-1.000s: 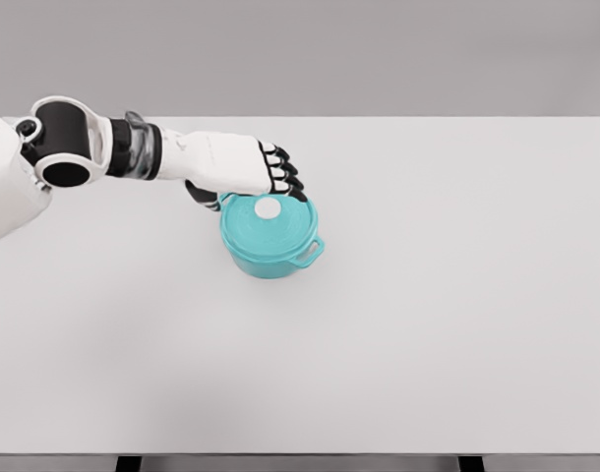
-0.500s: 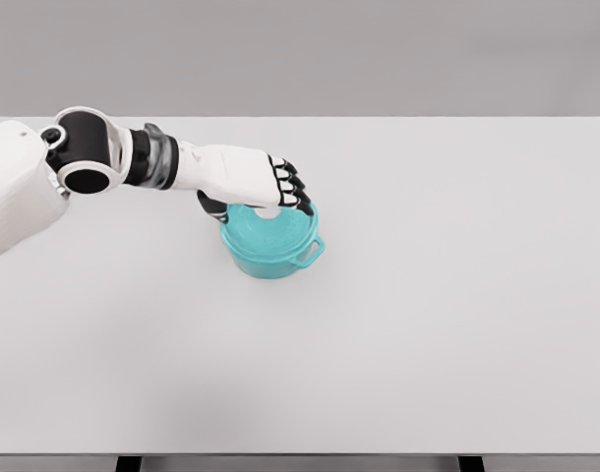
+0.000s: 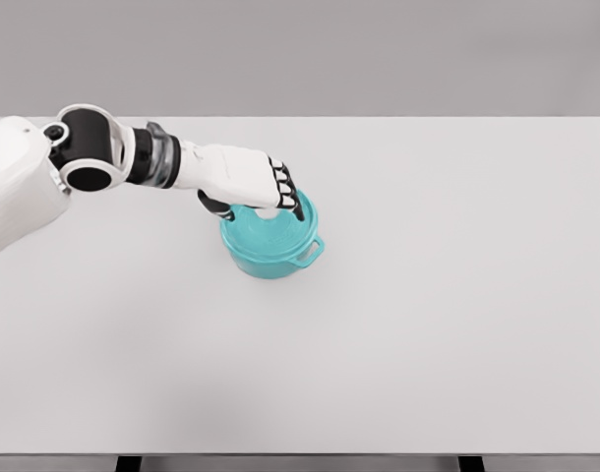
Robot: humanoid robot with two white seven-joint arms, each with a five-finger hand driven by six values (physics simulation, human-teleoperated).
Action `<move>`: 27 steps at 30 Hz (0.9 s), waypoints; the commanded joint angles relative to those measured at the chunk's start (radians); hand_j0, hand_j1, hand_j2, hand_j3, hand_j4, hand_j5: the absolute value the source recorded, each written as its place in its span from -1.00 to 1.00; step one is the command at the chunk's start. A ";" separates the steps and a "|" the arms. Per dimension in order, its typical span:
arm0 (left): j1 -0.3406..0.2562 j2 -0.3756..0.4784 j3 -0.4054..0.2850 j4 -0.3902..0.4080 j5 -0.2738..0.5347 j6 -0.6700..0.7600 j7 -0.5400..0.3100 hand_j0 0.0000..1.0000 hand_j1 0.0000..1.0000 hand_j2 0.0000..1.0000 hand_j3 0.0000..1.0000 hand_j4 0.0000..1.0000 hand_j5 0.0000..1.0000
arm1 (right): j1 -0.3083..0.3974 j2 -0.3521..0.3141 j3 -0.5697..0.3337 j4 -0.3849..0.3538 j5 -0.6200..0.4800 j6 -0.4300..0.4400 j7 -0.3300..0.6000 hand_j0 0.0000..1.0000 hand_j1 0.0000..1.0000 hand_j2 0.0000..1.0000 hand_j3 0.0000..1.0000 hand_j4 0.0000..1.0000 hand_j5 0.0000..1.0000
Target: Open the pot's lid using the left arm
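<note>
A teal pot (image 3: 272, 246) with a matching lid (image 3: 270, 230) stands on the white table (image 3: 428, 295), left of its middle. A side handle sticks out at the pot's lower right. My left hand (image 3: 270, 201) lies over the back of the lid, its fingers (image 3: 290, 197) curled down around the white knob (image 3: 270, 211), which is mostly hidden under the hand. The thumb shows dark at the lid's left rim. The lid still sits on the pot. The right arm is out of view.
The table's front edge runs along the bottom of the picture, with dark legs below it. A grey wall stands behind the table.
The left hand has moved forward and down over the lid, covering the white knob that was in plain sight a second ago. Its fingers have curled tighter. The pot has not moved.
</note>
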 commanded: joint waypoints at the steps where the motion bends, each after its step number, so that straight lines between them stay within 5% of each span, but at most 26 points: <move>1: 0.000 0.000 -0.011 0.000 0.003 0.002 0.000 0.68 0.68 0.68 0.68 0.68 0.68 | 0.000 0.000 0.000 0.000 0.000 0.000 0.000 1.00 1.00 1.00 1.00 1.00 1.00; 27: -0.008 0.000 -0.011 0.000 0.007 0.002 0.000 0.41 0.41 0.41 0.41 0.41 0.41 | 0.000 0.000 0.000 0.000 0.000 0.000 0.000 1.00 1.00 1.00 1.00 1.00 1.00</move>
